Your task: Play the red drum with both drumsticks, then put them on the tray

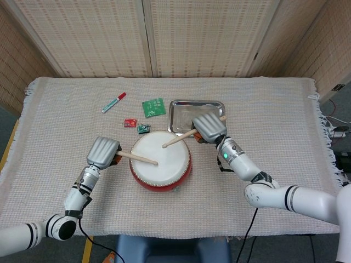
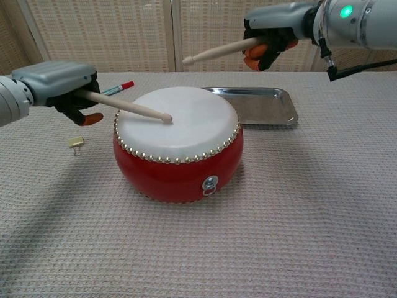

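The red drum (image 1: pixel 160 164) (image 2: pixel 178 161) with a white skin stands at the table's middle front. My left hand (image 1: pixel 103 152) (image 2: pixel 62 84) grips a wooden drumstick (image 1: pixel 137 158) (image 2: pixel 127 107) whose tip touches the drum skin. My right hand (image 1: pixel 208 127) (image 2: pixel 273 31) holds the other drumstick (image 1: pixel 176 139) (image 2: pixel 217 51), raised well above the skin. The metal tray (image 1: pixel 182 113) (image 2: pixel 255 105) lies just behind the drum, under the right hand in the head view.
A red-capped marker (image 1: pixel 113 102) (image 2: pixel 118 88), a green circuit board (image 1: pixel 154 107), a small red item (image 1: pixel 130 123) and a small green part (image 1: pixel 143 129) lie behind the drum on the left. A small brass clip (image 2: pixel 76 142) lies left of the drum. The woven cloth (image 1: pixel 285 137) covers the table.
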Available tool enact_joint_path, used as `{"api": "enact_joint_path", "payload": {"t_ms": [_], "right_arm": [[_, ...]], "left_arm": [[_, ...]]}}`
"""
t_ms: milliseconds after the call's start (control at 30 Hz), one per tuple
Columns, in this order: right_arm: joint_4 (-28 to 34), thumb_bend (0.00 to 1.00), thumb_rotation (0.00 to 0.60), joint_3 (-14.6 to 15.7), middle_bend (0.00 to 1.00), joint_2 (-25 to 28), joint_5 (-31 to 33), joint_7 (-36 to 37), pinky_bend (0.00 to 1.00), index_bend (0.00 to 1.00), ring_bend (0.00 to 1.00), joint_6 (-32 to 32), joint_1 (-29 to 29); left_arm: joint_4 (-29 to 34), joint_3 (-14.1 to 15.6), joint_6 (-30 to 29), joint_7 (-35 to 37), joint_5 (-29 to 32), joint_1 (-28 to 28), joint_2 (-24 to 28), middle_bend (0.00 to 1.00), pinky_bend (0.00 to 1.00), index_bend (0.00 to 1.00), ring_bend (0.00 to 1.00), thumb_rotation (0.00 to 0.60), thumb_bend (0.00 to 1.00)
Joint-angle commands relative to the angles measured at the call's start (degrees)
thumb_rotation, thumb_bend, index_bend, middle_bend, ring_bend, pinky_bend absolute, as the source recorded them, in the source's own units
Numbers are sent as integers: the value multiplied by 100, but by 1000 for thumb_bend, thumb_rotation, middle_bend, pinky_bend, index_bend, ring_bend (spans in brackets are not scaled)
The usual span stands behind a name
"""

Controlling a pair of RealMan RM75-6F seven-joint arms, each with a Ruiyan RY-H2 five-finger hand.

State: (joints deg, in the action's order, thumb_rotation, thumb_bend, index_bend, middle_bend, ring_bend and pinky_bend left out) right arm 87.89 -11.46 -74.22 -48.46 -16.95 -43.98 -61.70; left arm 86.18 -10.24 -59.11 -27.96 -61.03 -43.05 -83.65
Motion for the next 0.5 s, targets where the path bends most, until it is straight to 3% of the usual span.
{"api": "enact_joint_path", "payload": {"t_ms": [33, 400, 500], "right_arm": [[87, 556, 600, -53, 1000, 123, -85, 98, 1000, 1000, 1000, 9, 72], [-1150, 556, 600, 624, 1000, -830, 383, -577, 1000, 1000, 1000, 682, -203], [-1286, 556, 600, 579, 1000, -953, 481, -548, 1000, 1000, 1000, 626, -199]], "left_arm": [[-96, 22, 50, -172, 168, -85, -106, 1000, 1000, 1000, 1000, 600, 416], [818, -356, -942, 536, -380, 383, 792, 1000, 1000, 1000, 1000, 600, 415], [922, -366, -1070, 709, -498, 498, 950, 1000, 1000, 1000, 1000, 600, 416]]}}
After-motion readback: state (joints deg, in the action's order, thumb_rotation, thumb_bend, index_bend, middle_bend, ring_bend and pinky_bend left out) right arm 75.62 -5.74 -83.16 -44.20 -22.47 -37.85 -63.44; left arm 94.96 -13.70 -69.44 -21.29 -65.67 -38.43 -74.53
